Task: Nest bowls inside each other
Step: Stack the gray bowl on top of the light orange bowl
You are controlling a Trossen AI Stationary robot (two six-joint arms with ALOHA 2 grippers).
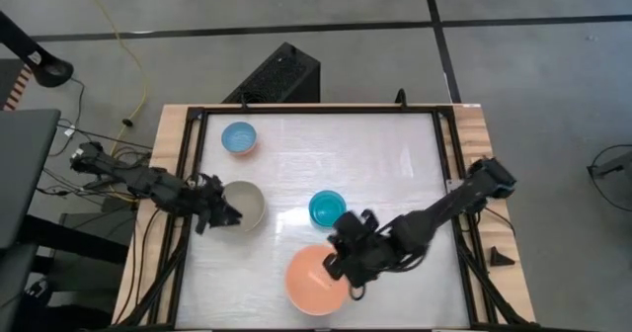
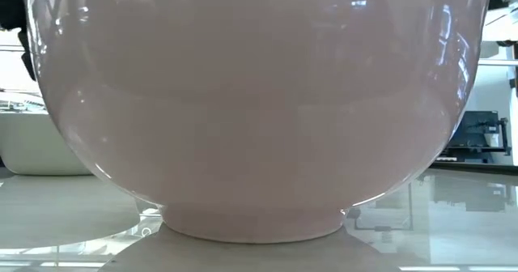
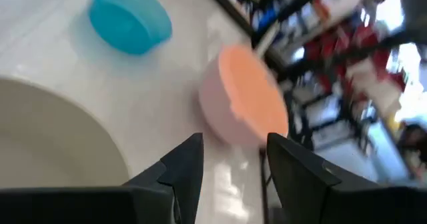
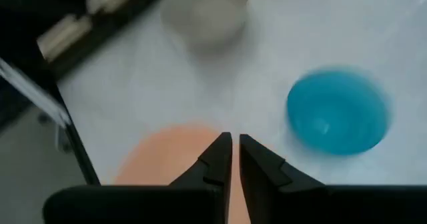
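Note:
Four bowls stand on the white table. The light blue bowl (image 1: pixel 238 137) is at the far left, the grey-beige bowl (image 1: pixel 247 204) at the left, the teal bowl (image 1: pixel 325 208) in the middle, and the salmon-orange bowl (image 1: pixel 316 281) near the front edge. In the low view the salmon-orange bowl (image 2: pixel 251 102) fills the picture, resting on its foot. My left gripper (image 1: pixel 228 216) (image 3: pixel 230 171) is open at the grey-beige bowl's (image 3: pixel 53 144) left rim, with nothing between its fingers. My right gripper (image 1: pixel 338 263) (image 4: pixel 235 159) is shut and hovers over the salmon-orange bowl's (image 4: pixel 160 161) far rim.
A black frame rail (image 1: pixel 442 164) runs round the table. A black box (image 1: pixel 281 75) stands beyond the far edge. Bare tabletop (image 1: pixel 395 154) lies at the far right.

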